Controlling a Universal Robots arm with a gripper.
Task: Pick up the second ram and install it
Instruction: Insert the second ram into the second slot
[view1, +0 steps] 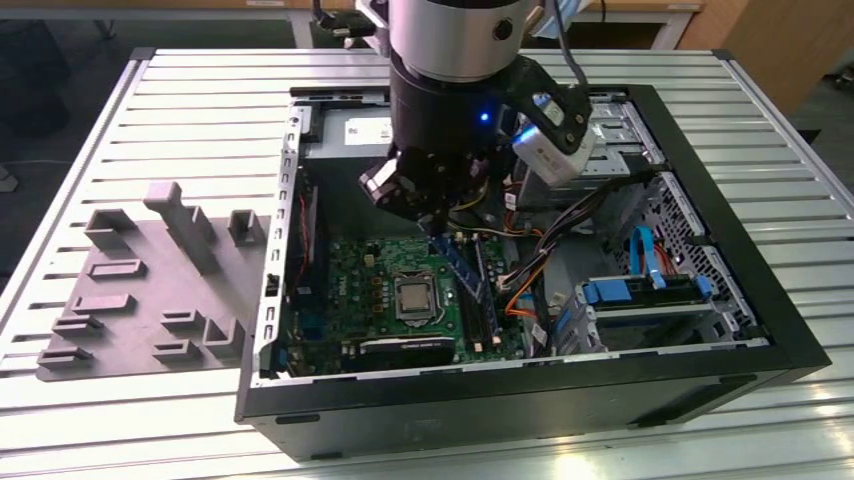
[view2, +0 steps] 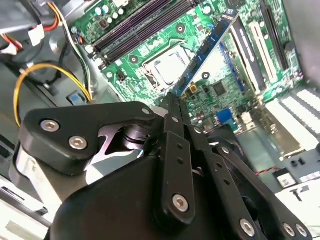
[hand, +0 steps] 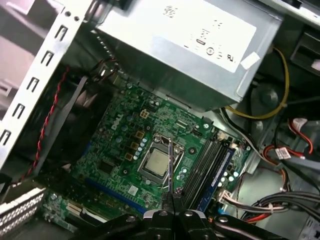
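The tool was clamped on one end of the second ram, which hung over the green motherboard. The second wrist view gave me the stick's blue flat side; in the first wrist view I saw it edge-on, a thin line by the processor socket.

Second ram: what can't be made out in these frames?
- First wrist view: second ram is edge-on, so its chips are unreadable and its height above the memory slots is unclear.
- Second wrist view: end effector covers the ram's near end.
- Exterior view: the arm blocks the grip point.
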